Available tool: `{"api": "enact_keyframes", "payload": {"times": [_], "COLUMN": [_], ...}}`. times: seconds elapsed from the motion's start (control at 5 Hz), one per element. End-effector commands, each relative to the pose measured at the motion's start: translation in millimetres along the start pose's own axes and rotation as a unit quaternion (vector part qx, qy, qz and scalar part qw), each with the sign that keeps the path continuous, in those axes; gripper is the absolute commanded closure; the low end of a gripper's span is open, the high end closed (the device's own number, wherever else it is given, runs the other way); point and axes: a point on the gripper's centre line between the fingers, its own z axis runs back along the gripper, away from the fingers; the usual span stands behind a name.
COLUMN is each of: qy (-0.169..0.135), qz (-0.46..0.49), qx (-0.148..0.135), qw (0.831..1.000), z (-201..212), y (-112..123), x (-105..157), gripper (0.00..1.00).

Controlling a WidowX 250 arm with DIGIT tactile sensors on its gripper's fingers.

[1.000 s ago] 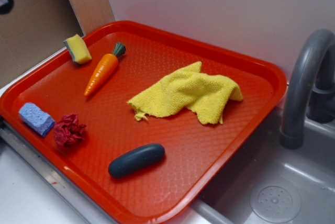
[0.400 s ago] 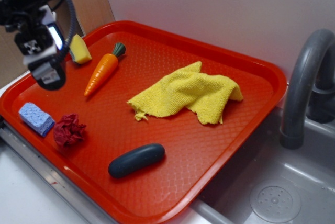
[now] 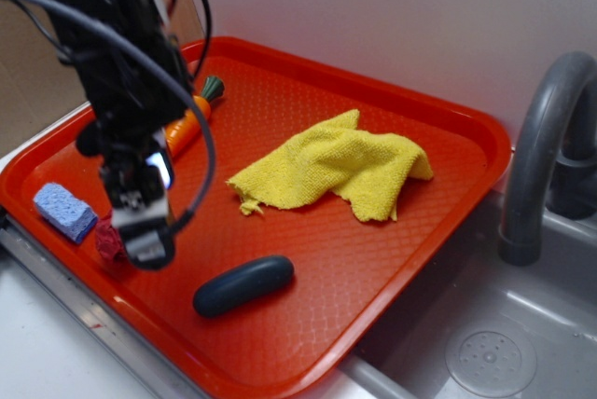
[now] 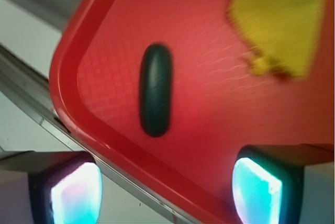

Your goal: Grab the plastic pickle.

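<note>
The gripper [image 3: 142,231] has moved down the red tray [image 3: 392,101], closer to the plastic pickle [image 3: 243,285]. Its fingers [image 4: 256,190] are spread wide, holding nothing. The pickle has not moved.

No readable text, labels, brands or numbers on anything.

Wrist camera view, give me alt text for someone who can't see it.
A dark grey-green plastic pickle lies alone on a red tray, ahead of the open gripper, whose two lit fingertips frame the bottom edge. A blurred yellow cloth fills the upper right corner.
</note>
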Motion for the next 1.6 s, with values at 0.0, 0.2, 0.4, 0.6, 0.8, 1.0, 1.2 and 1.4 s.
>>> {"api": "enact_keyframes", "payload": {"times": [0.0,0.2,0.4,0.6,0.8,1.0,1.2,1.4], "qy": [0.013,0.038,0.061,0.071,0.065,0.056,-0.026,-0.108], "qz": [-0.045,-0.057,-0.053,-0.036,-0.010,0.043,0.153,0.226], "qx": [0.000,0.010,0.032,0.060,0.075,0.096,0.038,-0.020], "qw": [0.999,0.998,0.996,0.995,0.995,0.993,0.987,0.968], "z": [-26.9,-52.3,-64.5,-59.8,-54.5,-37.3,12.5,53.1], "y": [-25.8,-28.7,-31.8,-31.7,-29.8,-14.9,31.8,82.2], "x": [8.2,11.0,12.7,13.3,11.5,6.8,-11.5,-41.2], "gripper": [0.00,0.00,0.00,1.00,1.00,1.00,1.00,1.00]}}
